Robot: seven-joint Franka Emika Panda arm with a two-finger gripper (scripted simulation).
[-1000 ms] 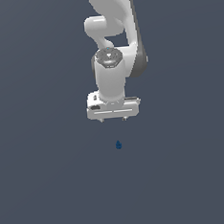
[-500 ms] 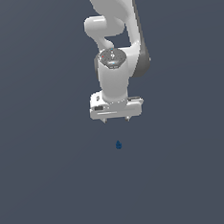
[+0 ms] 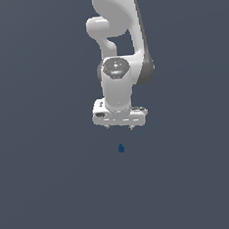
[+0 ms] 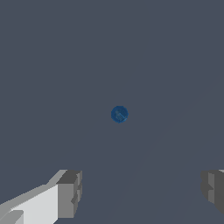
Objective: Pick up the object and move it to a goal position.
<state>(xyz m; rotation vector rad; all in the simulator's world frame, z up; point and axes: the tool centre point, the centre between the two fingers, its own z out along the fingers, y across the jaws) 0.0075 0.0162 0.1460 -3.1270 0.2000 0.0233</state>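
Observation:
The object [image 3: 121, 148] is a tiny dark blue item lying on the flat grey surface, a short way in front of the white arm. In the wrist view the object [image 4: 119, 114] shows as a small blue round shape. My gripper [image 3: 120, 127] hangs above the surface, just behind the object and apart from it. The gripper [image 4: 140, 188] is open, its two grey fingertips [image 4: 70, 192] spread wide with nothing between them.
A uniform dark grey surface [image 3: 48, 181] extends all around. The white arm [image 3: 115, 42] rises behind the gripper toward the top of the exterior view.
The arm has shifted slightly toward the exterior view's right and the gripper has come a little lower. The object has not moved.

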